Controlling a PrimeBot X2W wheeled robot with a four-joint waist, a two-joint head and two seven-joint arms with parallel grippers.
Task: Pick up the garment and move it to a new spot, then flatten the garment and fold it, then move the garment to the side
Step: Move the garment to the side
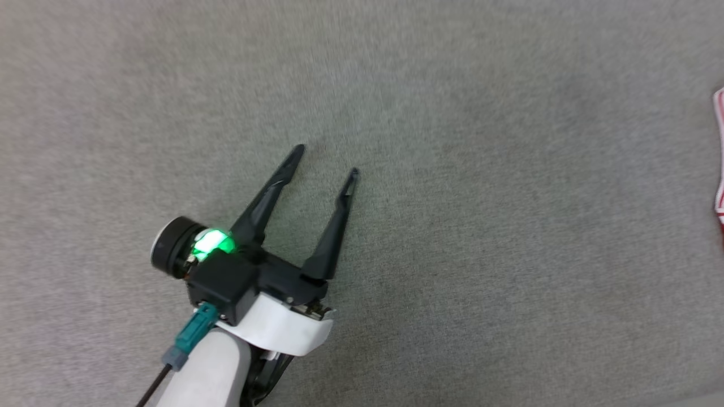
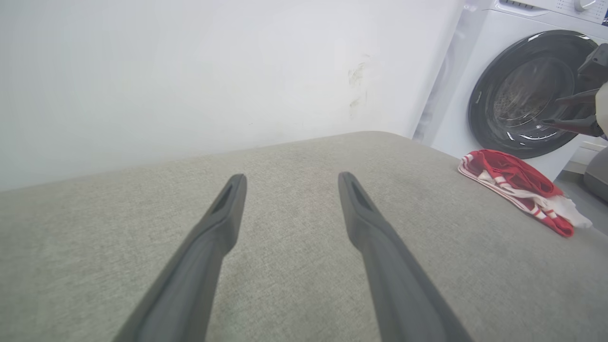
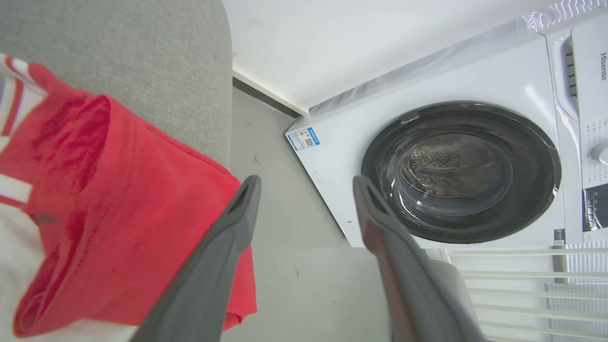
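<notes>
The garment (image 2: pixel 520 190), a red jersey with white and striped trim, lies bunched up at the right edge of the grey cushioned surface (image 2: pixel 294 266); a sliver of it (image 1: pixel 719 158) shows at the head view's right border. My left gripper (image 1: pixel 327 161) hovers open over bare grey fabric, well left of the garment, its fingers (image 2: pixel 228 209) spread with nothing between them. My right gripper (image 3: pixel 306 183) is open just above the garment (image 3: pixel 118 223), which lies to the left of its fingers and hangs slightly over the surface's edge. The right gripper's fingers (image 2: pixel 577 111) also appear above the garment in the left wrist view.
A white front-loading washing machine (image 3: pixel 427 156) with a dark round door stands on the grey floor (image 3: pixel 275 228) beyond the surface's right edge. A white wall (image 2: pixel 190 71) runs behind the surface. A white slatted rack (image 3: pixel 522 280) sits beside the machine.
</notes>
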